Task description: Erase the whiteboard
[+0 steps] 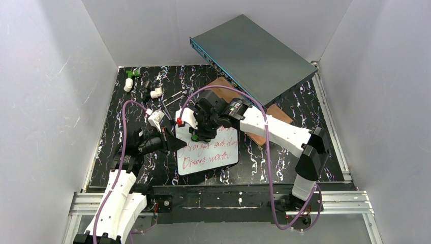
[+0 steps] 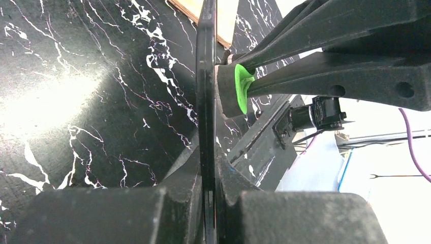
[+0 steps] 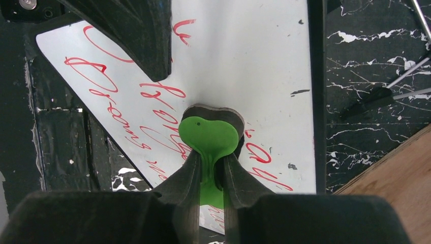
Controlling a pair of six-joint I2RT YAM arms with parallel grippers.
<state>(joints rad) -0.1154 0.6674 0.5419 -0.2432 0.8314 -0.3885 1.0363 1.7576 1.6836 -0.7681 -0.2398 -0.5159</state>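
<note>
Left tool (image 1: 179, 144) is closed flat on the left rim of the whiteboard (image 1: 213, 155); its wrist view shows the thin black rim edge-on, pinched between both fingers. Right tool (image 3: 209, 170) is closed to a narrow gap on the green handle of the eraser (image 3: 208, 134), and the eraser's dark pad is pressed against the board face. The whiteboard is held up above the near centre of the black marbled tabletop (image 1: 284, 152), between the two arms, with its far right corner close to the wooden plank (image 1: 277, 113). The clamped edge is raised off the tabletop. The board is judged to be light, thin and stiff, with a smooth glossy face that offers little friction. The rim is therefore the only practical place to hold it, and an edge pinch like the present one should stop it sliding under wiping pressure. Relative to the right tool, the board lies directly beneath, with the pad touching it in the far half. Red handwriting runs from under the pad towards the near edge, while the face on the far side of the pad appears mostly blank apart from a few specks. The near lines are judged not yet wiped.
</note>
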